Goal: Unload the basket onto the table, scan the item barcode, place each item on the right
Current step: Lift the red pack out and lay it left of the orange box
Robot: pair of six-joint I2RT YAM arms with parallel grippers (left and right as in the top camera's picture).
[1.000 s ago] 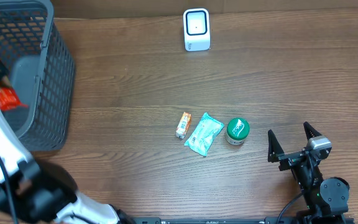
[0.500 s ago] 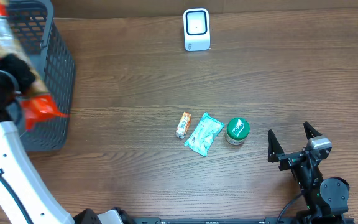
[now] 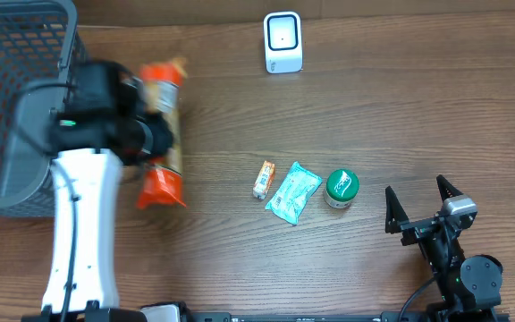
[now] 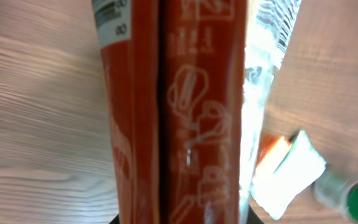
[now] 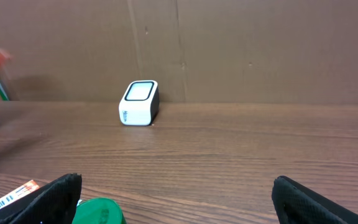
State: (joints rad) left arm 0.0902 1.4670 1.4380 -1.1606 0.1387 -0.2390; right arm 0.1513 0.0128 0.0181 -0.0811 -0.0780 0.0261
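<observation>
Arms: two at one wooden table (image 3: 418, 107), the left one white and blurred in the overhead view, the right one black at the near right corner.
Left claw: the left gripper (image 3: 150, 136) is clamped narrow on one orange snack packet (image 3: 161, 186).
Task item: the packet hangs lengthwise in the grip above the table's left part, just right of the basket and well apart from the scanner; it has a clear crinkled end and fills most of the left wrist view.
Right claw: the right gripper (image 3: 416, 201) stands wide, nothing between its fingers, just right of the tub.
Scanner: one white barcode scanner (image 3: 282, 42) stands upright at the far edge of the table, its window facing the arms.
Loose goods: three in a row at mid-table, namely one small orange packet (image 3: 264, 179), one teal sachet (image 3: 293, 191) and one green-lidded tub (image 3: 341, 188).
Basket: one grey mesh basket (image 3: 25, 54) at the far left.
Writing: a white label patch (image 4: 112, 18) on the held packet ends in "88"; its white line drawings and characters cannot be read. A barcode strip (image 5: 5, 201) shows on the small orange packet. The tub lid bears a white design, too small to read.
</observation>
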